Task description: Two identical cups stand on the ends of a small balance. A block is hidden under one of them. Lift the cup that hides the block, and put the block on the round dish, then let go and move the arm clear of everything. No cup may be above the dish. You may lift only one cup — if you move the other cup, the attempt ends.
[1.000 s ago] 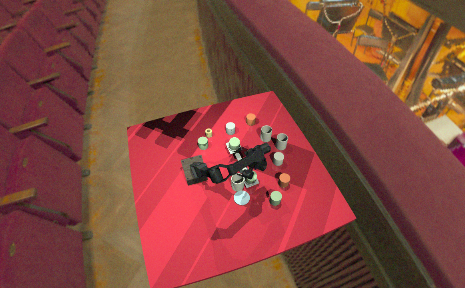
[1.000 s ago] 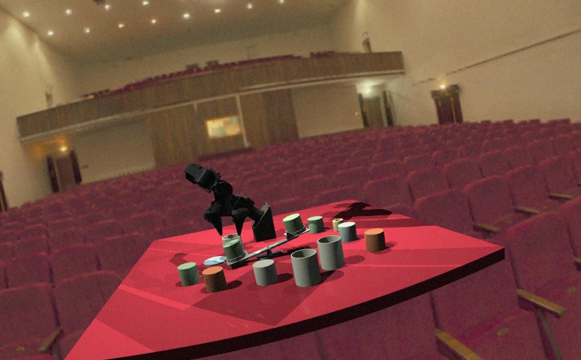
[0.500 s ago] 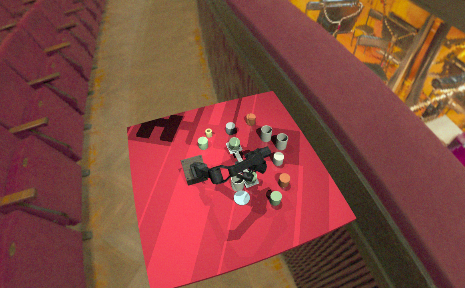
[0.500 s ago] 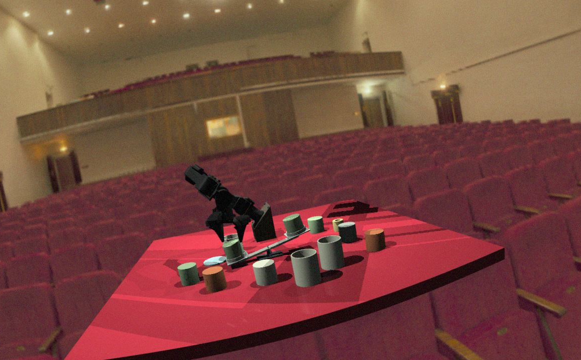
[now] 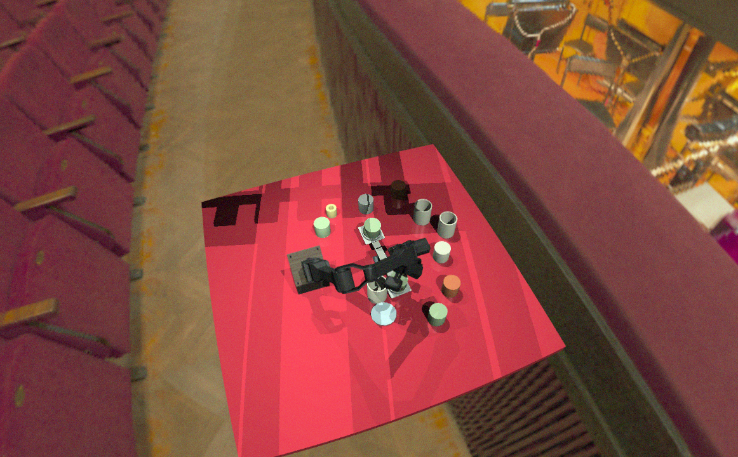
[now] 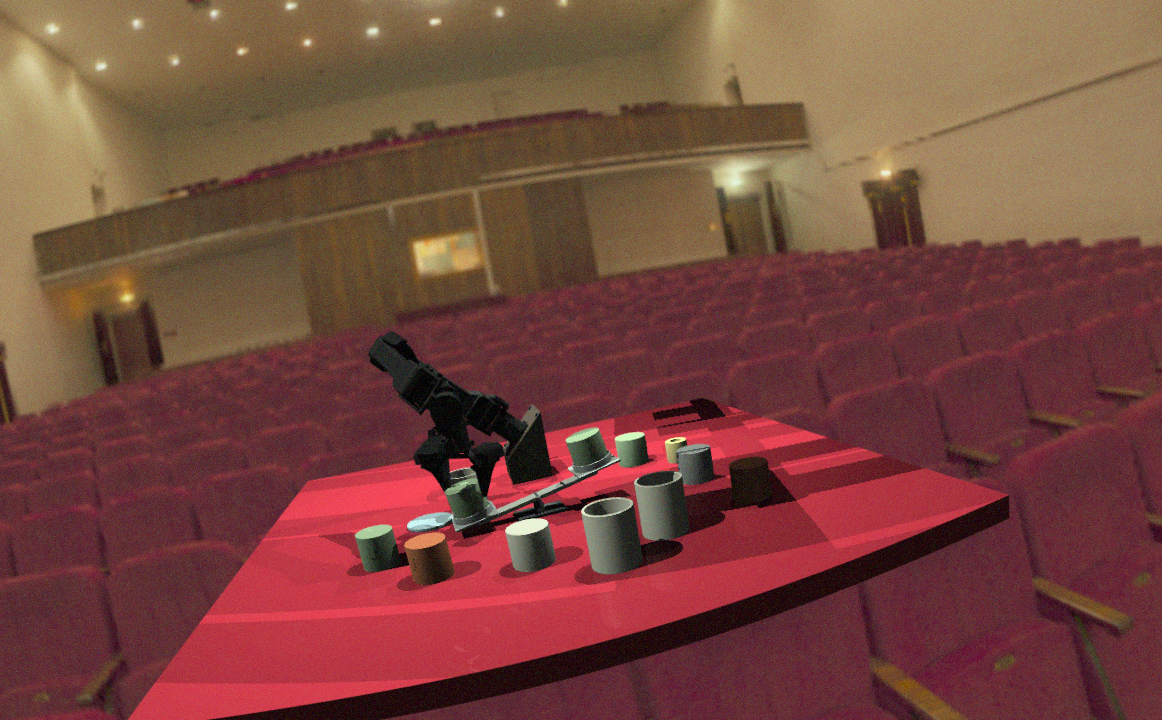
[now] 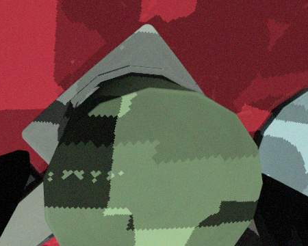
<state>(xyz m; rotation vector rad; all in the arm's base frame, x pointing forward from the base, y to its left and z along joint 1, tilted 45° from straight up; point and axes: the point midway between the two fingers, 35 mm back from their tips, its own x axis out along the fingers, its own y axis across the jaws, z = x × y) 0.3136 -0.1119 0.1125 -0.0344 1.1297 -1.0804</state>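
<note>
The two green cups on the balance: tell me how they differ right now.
The near cup sits on the lower end of the balance; the far cup rides the raised end. The open gripper hangs over the near cup, jaws either side, not closed on it; nothing is near the far cup. The round dish lies beside the near cup, away from the far one. Both are upside down, green and the same shape.
</note>
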